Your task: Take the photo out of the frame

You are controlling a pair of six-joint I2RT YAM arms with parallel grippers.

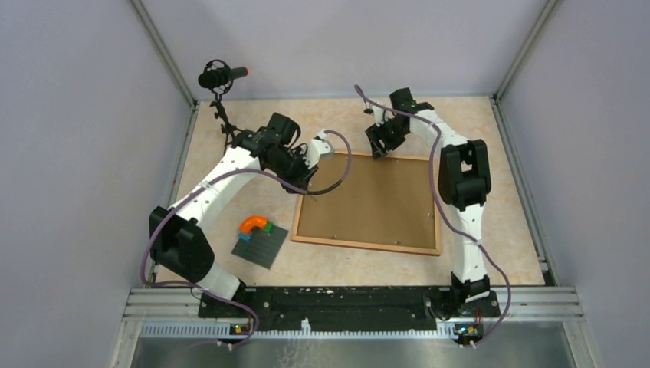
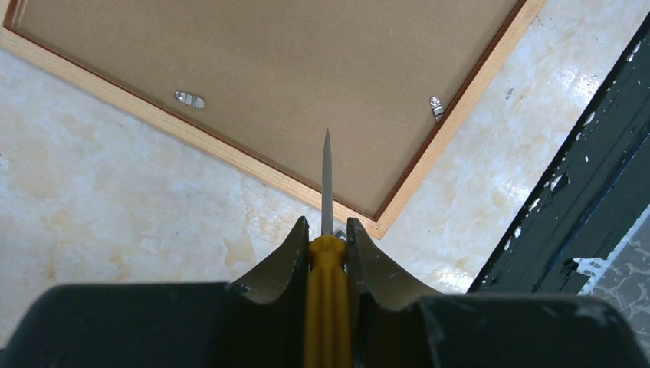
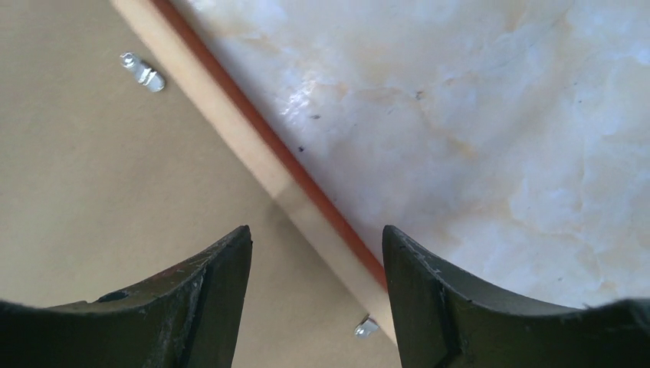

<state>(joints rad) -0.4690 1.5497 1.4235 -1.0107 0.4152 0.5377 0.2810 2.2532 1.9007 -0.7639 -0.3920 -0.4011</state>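
Observation:
The frame [image 1: 368,203] lies face down on the table, its brown fibreboard back up inside a reddish wooden border. The photo is hidden under that back. My left gripper [image 1: 303,184] hangs over the frame's left edge, shut on a yellow-handled screwdriver [image 2: 328,291]. The blade [image 2: 327,176] points out over a corner of the frame [image 2: 306,77], between two small metal clips [image 2: 189,99] [image 2: 437,107]. My right gripper [image 1: 378,149] is open above the frame's far edge [image 3: 253,146], nothing between its fingers. A clip [image 3: 366,327] shows just below its gap, another clip [image 3: 143,70] farther along.
A grey studded baseplate [image 1: 260,245] with an orange arch [image 1: 255,224] and small bricks lies left of the frame. A microphone on a stand [image 1: 222,77] rises at the back left. Walls enclose three sides; a black rail [image 1: 345,299] runs along the near edge.

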